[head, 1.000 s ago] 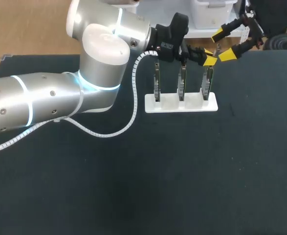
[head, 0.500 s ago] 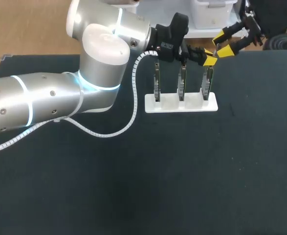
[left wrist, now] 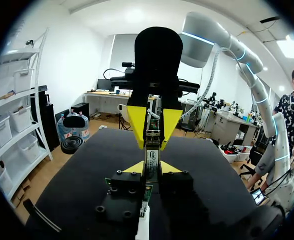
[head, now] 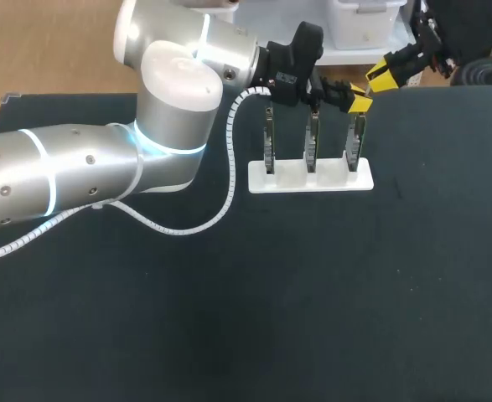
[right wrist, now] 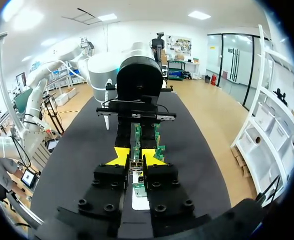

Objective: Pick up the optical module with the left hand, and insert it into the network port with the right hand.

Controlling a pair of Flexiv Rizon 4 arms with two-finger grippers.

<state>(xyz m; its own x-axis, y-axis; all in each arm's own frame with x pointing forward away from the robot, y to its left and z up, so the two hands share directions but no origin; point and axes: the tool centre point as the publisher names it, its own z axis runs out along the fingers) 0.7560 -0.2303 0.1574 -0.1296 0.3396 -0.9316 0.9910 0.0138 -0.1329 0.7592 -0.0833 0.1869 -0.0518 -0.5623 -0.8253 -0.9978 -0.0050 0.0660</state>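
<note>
both left pincer (left wrist: 152, 168) and right pincer (right wrist: 135, 158) clamp the optical module (left wrist: 152, 154) over black table (head: 313, 293).

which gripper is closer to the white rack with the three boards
Left. The left gripper sits just above the rightmost board standing in the white rack. The right gripper is farther back, beyond the rack's right end.

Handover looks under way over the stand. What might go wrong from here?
1. The left gripper and right gripper both pinch the slim metal optical module, tip to tip. If either pulls before the other frees it, it may twist or drop.
2. This happens close over the rightmost green circuit board in the white plastic stand. A low move might knock it.
</note>
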